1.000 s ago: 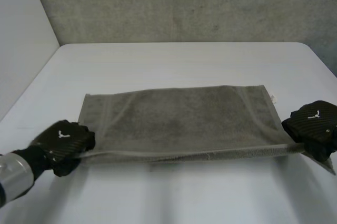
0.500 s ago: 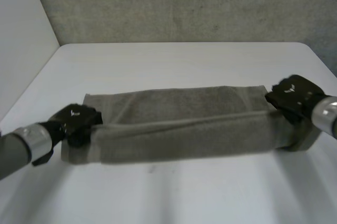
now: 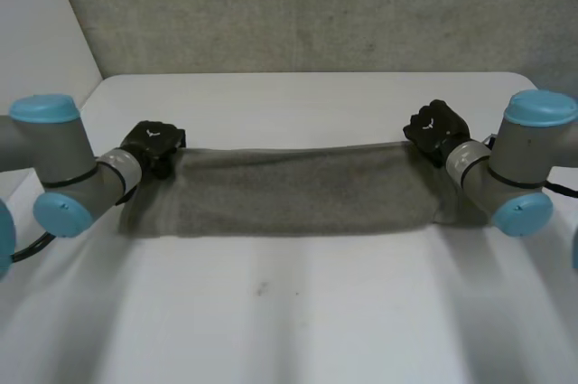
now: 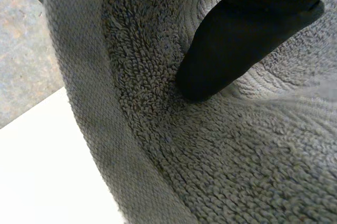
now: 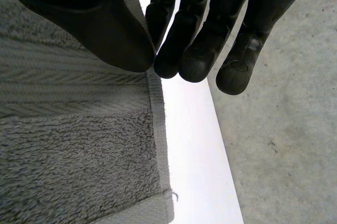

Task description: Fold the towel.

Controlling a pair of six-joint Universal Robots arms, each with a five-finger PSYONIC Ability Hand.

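The grey towel (image 3: 289,190) lies as a long, narrow band across the white table (image 3: 298,312), doubled over on itself. My left hand (image 3: 153,142) is at the band's far left corner. In the left wrist view its thumb (image 4: 231,45) presses into the pile of the towel (image 4: 237,155) just under the hem, with the cloth draped over the rest of the hand. My right hand (image 3: 436,124) is at the far right corner. There the thumb lies over the towel and the fingers (image 5: 195,34) reach past its hemmed edge.
A grey rough wall (image 3: 316,4) stands behind the table's far edge, and a white wall (image 3: 36,59) at the left. Past the table's right edge is grey floor (image 5: 279,145). Both forearms lie low over the table beside the towel's ends.
Both hands have carried the towel's near edge up and over to the far edge. The towel went from lying flat to a doubled band half as deep.
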